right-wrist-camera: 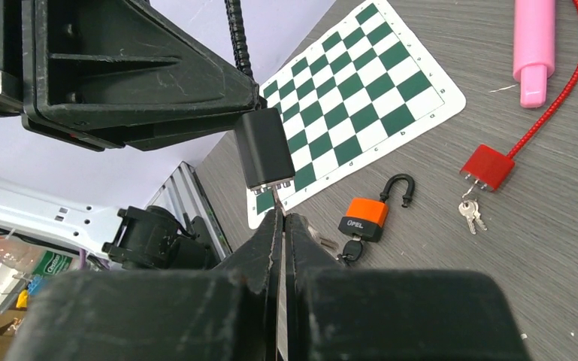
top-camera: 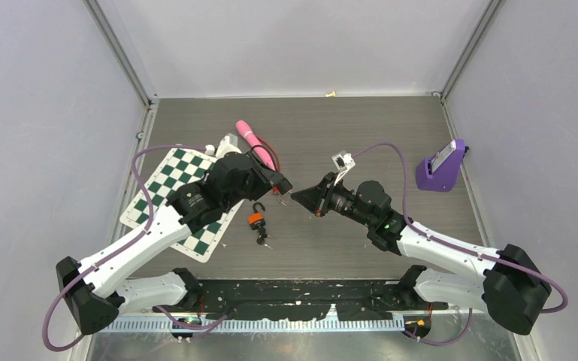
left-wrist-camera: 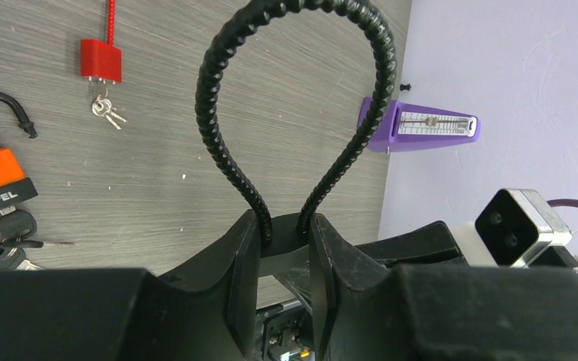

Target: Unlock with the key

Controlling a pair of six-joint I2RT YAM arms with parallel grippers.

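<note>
My left gripper [left-wrist-camera: 284, 226] is shut on a black padlock [right-wrist-camera: 263, 150] and holds it in the air above the table. The lock's ribbed black cable shackle [left-wrist-camera: 293, 113] loops up out of the jaws in the left wrist view. My right gripper [right-wrist-camera: 282, 218] is shut on a thin metal key [right-wrist-camera: 278, 198], whose blade reaches the silver underside of the lock body. In the top view the left gripper [top-camera: 278, 184] and the right gripper [top-camera: 297, 197] meet tip to tip at the table's middle. The key's head is hidden between the fingers.
An orange OPEL padlock [top-camera: 255, 219] lies open with black-headed keys just below the grippers. A red cable lock [right-wrist-camera: 487, 167] with small keys, a pink cylinder [top-camera: 254, 141], a green chessboard mat [top-camera: 173, 188] and a purple device [top-camera: 442, 167] are also on the table.
</note>
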